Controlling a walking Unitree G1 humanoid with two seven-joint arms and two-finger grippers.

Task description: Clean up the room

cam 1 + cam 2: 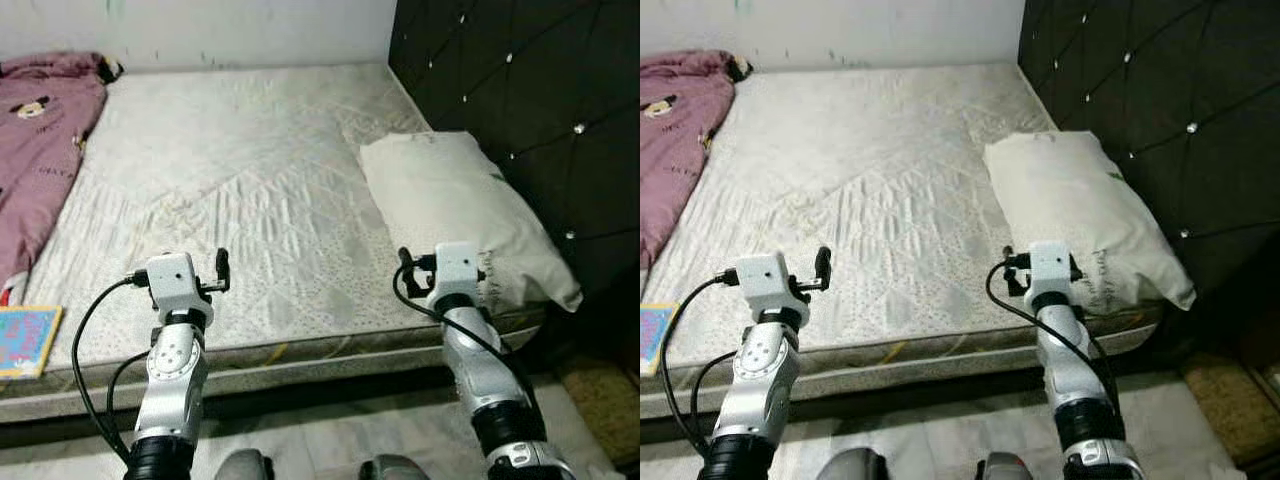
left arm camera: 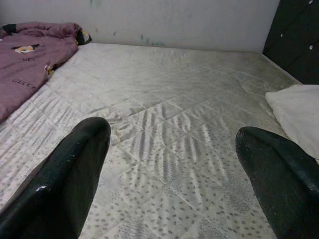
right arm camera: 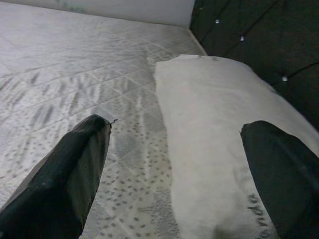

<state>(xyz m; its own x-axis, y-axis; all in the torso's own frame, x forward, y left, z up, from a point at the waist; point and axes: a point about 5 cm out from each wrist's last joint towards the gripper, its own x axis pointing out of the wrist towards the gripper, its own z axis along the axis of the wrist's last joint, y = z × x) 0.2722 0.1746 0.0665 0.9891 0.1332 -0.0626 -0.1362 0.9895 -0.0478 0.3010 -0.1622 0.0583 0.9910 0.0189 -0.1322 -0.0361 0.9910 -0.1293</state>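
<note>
The bare, grey-white quilted mattress (image 1: 240,190) is the landmark here. A cream, rumpled fabric pillow (image 1: 465,215) lies on its near corner against the black tufted headboard (image 1: 520,100). A mauve blanket (image 1: 40,150) lies spread out at the mattress's opposite side, and a flat, bright blue-and-yellow book (image 1: 25,340) rests on its front edge below the blanket.

Both arms are raised over the mattress's front edge. The left claw (image 2: 172,164) has its fingers spread wide over the open quilting and holds nothing. The right claw (image 3: 174,164) is equally wide and empty, aimed at the pillow's inner edge.

One risk, as I judge it: the pillow overhangs the mattress's corner, so a push rather than a pinch could slide it off to the floor. Soft fabric may also bunch and slip from two thin fingers.

Dark lettering on the pillow's near end looks like "nda"; the blanket carries a cartoon mouse print and small words I cannot read.
</note>
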